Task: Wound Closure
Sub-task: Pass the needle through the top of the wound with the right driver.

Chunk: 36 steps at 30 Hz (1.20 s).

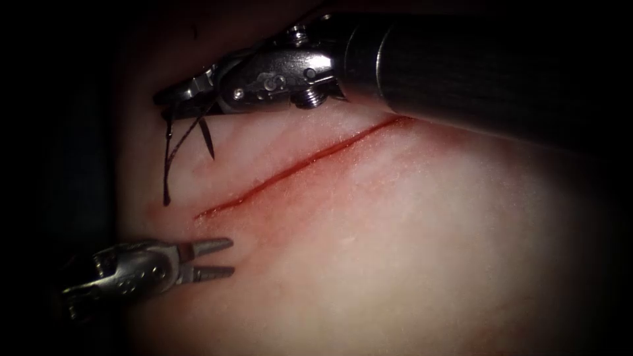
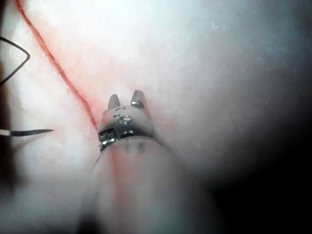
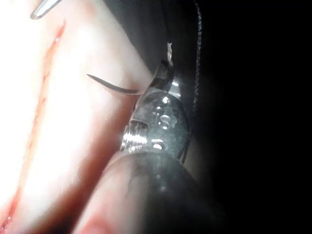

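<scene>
Tissue (image 1: 409, 250) spreads pale and pink across the endoscope view, with the cut (image 1: 297, 168) running as a thin red line from upper right down to lower left. The right tool (image 1: 168, 99) reaches in from the right to a spot left of the cut's upper half, its jaws clamped on the needle (image 1: 167, 158) near one end of its curve. The needle hangs down from the jaws over the tissue, left of the cut, and I cannot tell whether its lower tip touches the surface. Thread (image 1: 188, 135) loops dark just beside it. The left tool (image 1: 221, 258) sits below the cut's lower end, jaws slightly apart and holding nothing.

In the left wrist view, the left tool (image 2: 126, 101) lies just beside the cut (image 2: 58, 70), its two tips parted a little and empty. The needle's point (image 2: 34, 131) and a bend of thread (image 2: 22, 58) show across the cut.

In the right wrist view, the right tool (image 3: 165, 73) grips the needle (image 3: 109, 85), whose sharp end juts out over the tissue (image 3: 73, 141), clear of the cut (image 3: 41, 102). Thread (image 3: 196, 58) runs alongside the tool.
</scene>
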Motion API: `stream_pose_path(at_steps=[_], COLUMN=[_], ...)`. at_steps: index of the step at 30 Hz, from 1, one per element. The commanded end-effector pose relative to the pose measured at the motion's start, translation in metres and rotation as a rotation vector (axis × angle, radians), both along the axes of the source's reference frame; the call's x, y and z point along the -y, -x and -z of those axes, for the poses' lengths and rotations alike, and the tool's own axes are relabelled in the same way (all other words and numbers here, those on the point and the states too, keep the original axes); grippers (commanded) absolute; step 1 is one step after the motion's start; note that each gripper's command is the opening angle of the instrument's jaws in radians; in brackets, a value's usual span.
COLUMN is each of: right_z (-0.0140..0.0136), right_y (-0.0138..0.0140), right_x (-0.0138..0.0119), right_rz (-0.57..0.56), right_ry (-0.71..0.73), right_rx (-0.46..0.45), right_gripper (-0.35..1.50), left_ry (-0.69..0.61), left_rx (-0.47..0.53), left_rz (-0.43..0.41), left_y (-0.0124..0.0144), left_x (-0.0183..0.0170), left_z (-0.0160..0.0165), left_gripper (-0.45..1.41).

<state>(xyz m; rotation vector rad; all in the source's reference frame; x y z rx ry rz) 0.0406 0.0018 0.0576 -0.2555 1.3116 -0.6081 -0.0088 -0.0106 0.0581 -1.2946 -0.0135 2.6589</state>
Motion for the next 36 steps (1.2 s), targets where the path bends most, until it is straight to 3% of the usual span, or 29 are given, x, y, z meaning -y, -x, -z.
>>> stream_pose_path(at_steps=[1, 9, 18, 36], right_z=[0.0006, 0.0028, 0.0013, 0.001], right_y=[-0.0005, -0.001, -0.0009, -0.0006], right_x=[-0.0005, -0.0005, 0.0006, 0.0016], right_rz=[-0.004, -0.003, 0.008, 0.017], right_ry=[0.008, 0.056, 0.074, 0.082], right_rx=[0.003, -0.007, 0.006, 0.011], right_gripper=[-0.35, -0.35, -0.35, -0.35], left_ry=[0.002, 0.003, 0.002, 0.002], left_rx=[0.001, 0.001, 0.001, 0.002], left_rz=[0.0, 0.0, -0.001, -0.002], left_y=[0.0005, 0.0005, 0.0005, 0.0004], left_x=[-0.0003, -0.0003, -0.0003, -0.0004], left_z=[-0.0006, -0.0006, -0.0006, -0.0005], left_gripper=[0.11, 0.1, 0.1, 0.1])
